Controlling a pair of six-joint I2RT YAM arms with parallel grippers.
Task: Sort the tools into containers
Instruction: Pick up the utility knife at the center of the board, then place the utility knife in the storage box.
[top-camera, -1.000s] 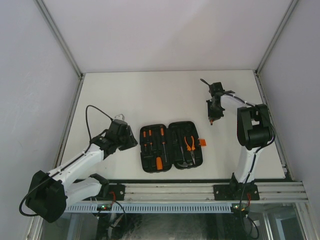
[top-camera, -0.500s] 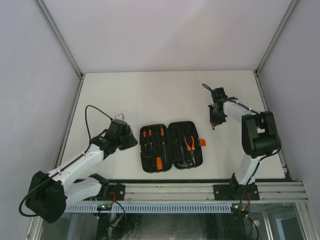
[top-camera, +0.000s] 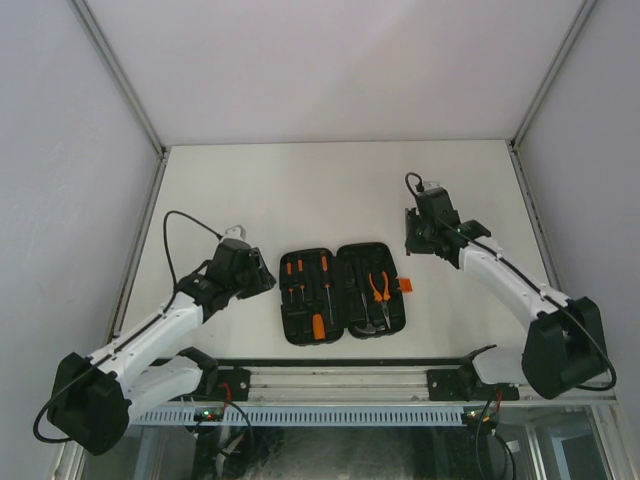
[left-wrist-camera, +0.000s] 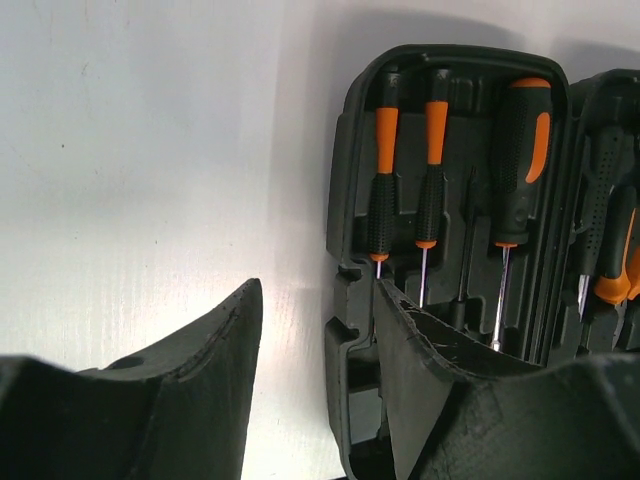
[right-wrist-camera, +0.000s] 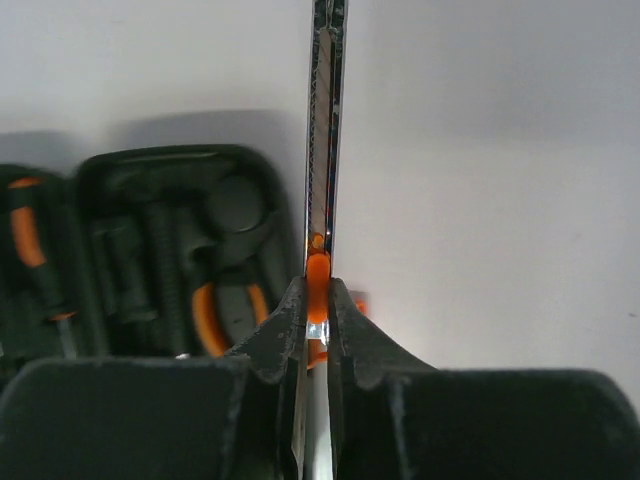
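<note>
The black tool case (top-camera: 343, 292) lies open at the near middle of the table. Its left half holds several orange-and-black screwdrivers (top-camera: 298, 280), its right half the orange-handled pliers (top-camera: 379, 286). I cannot make out the hammer. My left gripper (top-camera: 262, 280) is open and empty at the case's left edge. In the left wrist view the gripper (left-wrist-camera: 315, 300) straddles the case wall (left-wrist-camera: 345, 200), near the screwdrivers (left-wrist-camera: 384, 180). My right gripper (top-camera: 415, 235) hovers behind the case's right end. It (right-wrist-camera: 317, 290) is shut on a thin flat metal tool with an orange slider (right-wrist-camera: 325, 120), seen edge-on.
A small orange latch (top-camera: 405, 285) sticks out of the case's right side and also shows in the right wrist view (right-wrist-camera: 358, 303). The white table (top-camera: 330, 190) is walled on the left, back and right. A metal rail (top-camera: 400, 380) runs along the near edge.
My right arm has swung its elbow down and right, and carried the gripper with the thin tool a little left and nearer the case. My left gripper has barely moved.
</note>
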